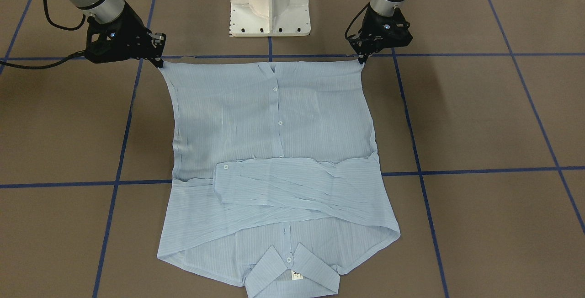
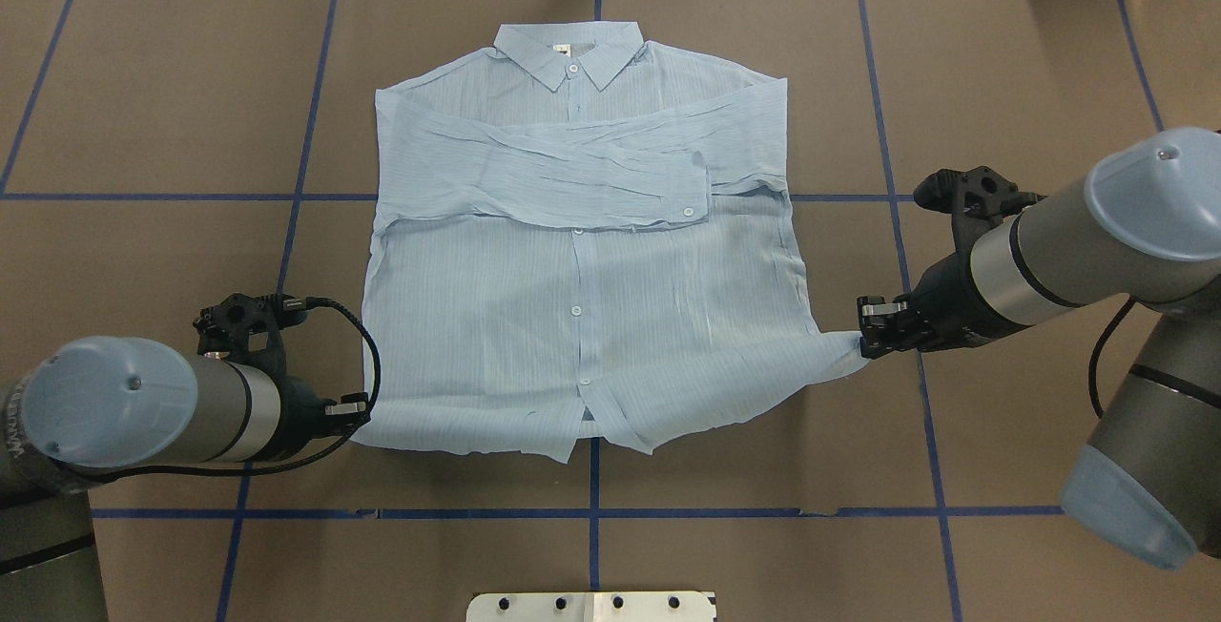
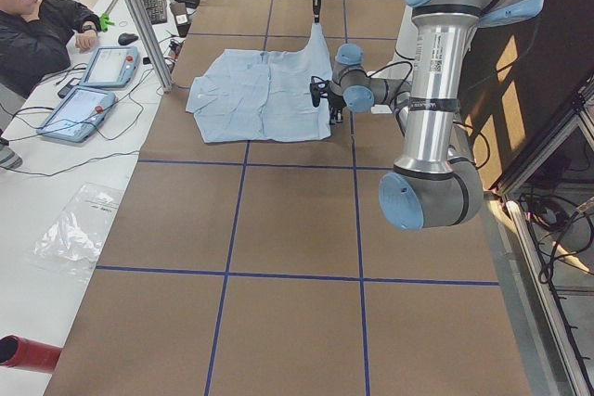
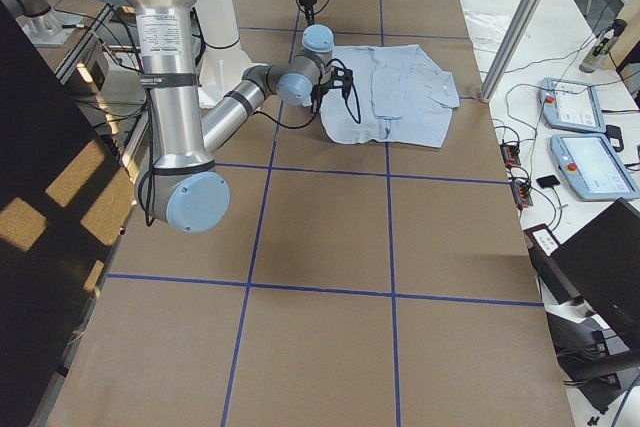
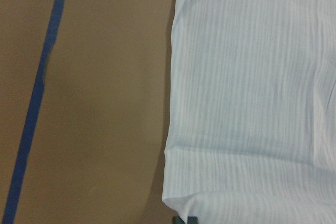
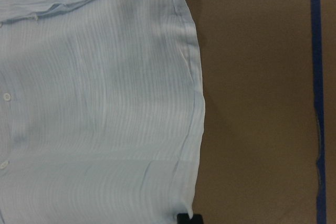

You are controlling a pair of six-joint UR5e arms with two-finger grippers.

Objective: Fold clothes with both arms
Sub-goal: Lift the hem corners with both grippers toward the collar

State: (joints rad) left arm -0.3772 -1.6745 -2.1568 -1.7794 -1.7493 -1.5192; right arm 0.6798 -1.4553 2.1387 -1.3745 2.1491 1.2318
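Thin light-blue striped shirt point(image 2: 572, 317): collar points away from both tools.
Left tool point(image 2: 358, 409), right tool point(image 2: 863, 341): low, pinching hem corners.

Left arm point(image 2: 215, 412) and right arm point(image 2: 1049, 255): grey tubes, silver wrist bands, light-blue round joint caps point(image 2: 105, 400). Black cables point(image 2: 374, 360) run to the black left gripper point(image 2: 362, 409) and right gripper point(image 2: 864, 343). White pedestal base point(image 1: 269, 10) with a row of dark bolt holes.

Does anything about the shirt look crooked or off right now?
Yes. The shirt hem is lopsided: the right gripper holds its corner stretched out sideways, so the front panels part below the bottom button.
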